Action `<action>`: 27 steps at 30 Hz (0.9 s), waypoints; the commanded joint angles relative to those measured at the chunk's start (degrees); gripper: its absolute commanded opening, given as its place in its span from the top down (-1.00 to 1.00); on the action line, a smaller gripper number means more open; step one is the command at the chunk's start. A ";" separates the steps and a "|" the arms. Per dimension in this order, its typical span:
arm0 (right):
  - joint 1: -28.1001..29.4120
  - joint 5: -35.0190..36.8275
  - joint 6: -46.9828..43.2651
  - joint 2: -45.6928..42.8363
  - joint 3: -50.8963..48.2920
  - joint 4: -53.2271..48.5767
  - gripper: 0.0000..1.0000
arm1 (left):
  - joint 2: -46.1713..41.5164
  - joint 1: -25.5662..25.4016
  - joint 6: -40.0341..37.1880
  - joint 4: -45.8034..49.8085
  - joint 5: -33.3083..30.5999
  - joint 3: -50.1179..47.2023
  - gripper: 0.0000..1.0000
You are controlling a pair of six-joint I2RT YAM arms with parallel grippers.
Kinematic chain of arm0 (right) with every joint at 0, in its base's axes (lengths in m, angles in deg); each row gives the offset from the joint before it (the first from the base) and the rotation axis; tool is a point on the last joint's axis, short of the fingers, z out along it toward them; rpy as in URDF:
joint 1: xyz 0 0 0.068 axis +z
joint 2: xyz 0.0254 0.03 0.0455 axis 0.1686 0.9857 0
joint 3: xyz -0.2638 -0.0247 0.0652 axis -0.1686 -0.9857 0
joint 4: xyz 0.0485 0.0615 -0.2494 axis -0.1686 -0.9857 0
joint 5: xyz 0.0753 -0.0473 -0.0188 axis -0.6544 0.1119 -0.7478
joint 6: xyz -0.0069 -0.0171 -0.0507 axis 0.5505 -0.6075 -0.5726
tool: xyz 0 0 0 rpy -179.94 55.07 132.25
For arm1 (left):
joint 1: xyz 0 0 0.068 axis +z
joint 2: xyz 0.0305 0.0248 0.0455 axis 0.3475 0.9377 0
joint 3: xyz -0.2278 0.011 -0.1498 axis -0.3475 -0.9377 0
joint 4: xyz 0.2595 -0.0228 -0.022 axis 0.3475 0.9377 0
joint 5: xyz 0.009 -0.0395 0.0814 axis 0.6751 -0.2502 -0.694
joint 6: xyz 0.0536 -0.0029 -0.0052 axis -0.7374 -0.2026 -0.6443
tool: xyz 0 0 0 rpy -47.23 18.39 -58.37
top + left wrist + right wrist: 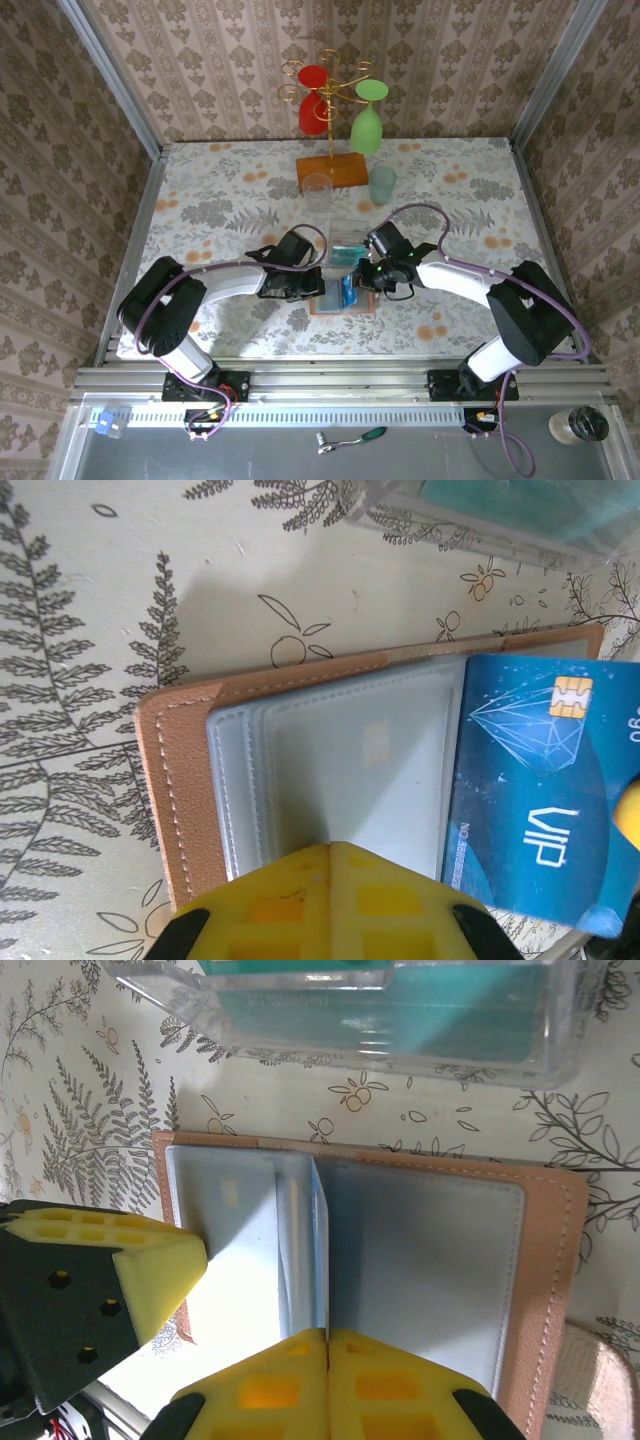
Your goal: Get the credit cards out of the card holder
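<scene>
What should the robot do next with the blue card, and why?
Probably the right gripper should let go of the blue card in the card holder. Its fingers are shut on the card's edge, the card sits over the open holder, and the left gripper, shut, presses the holder's other side down.

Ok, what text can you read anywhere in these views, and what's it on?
"VIP": on the blue card lying across the card holder, left wrist view.
"NO." plus digits along that card's edge: digits too small to read.
Characters at that card's right edge: cut off, unreadable.
Teal cards in the clear box: print blurred, unreadable.
</scene>
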 commanded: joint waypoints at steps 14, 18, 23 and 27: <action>0.02 0.68 -0.88 0.54 2.23 -3.80 0.86 | -1.36 -0.26 -1.12 2.00 -1.32 0.86 0.88; 0.10 0.72 -0.87 0.70 2.73 -4.24 0.84 | -2.71 -0.26 -1.23 1.97 -2.47 0.43 0.68; 0.26 0.65 -0.92 1.29 3.32 -4.84 0.83 | -5.48 0.16 -1.30 2.81 -5.11 -0.88 0.56; 0.54 0.69 -0.68 1.57 3.88 -4.97 0.83 | -6.47 0.74 -1.57 3.54 -6.29 -2.09 0.56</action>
